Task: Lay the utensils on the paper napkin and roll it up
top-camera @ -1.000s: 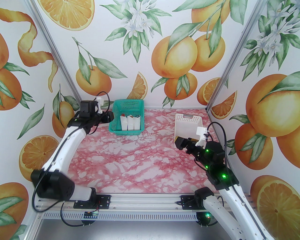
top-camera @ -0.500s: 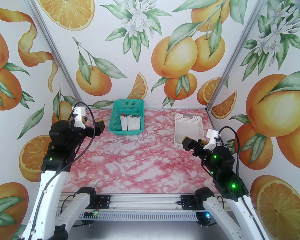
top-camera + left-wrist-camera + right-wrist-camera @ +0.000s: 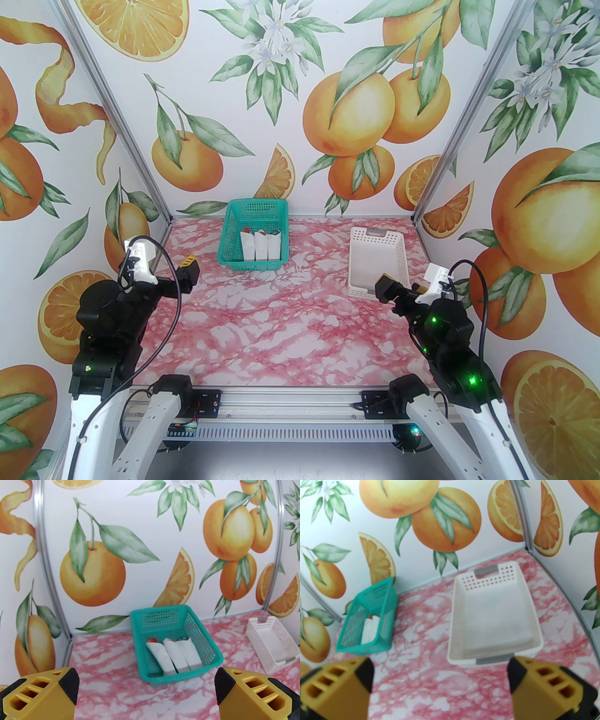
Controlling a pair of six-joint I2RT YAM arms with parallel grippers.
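Paper napkin bundles (image 3: 174, 655), white, creased, inside perforated teal basket (image 3: 204, 641).

I log my cell: walls (image 3: 300, 70) printed with oranges, slices, leaves, blossom; silver corner posts (image 3: 473, 108); pink-and-white marbled worktop (image 3: 281, 328); metal rail (image 3: 286, 401) along near edge.
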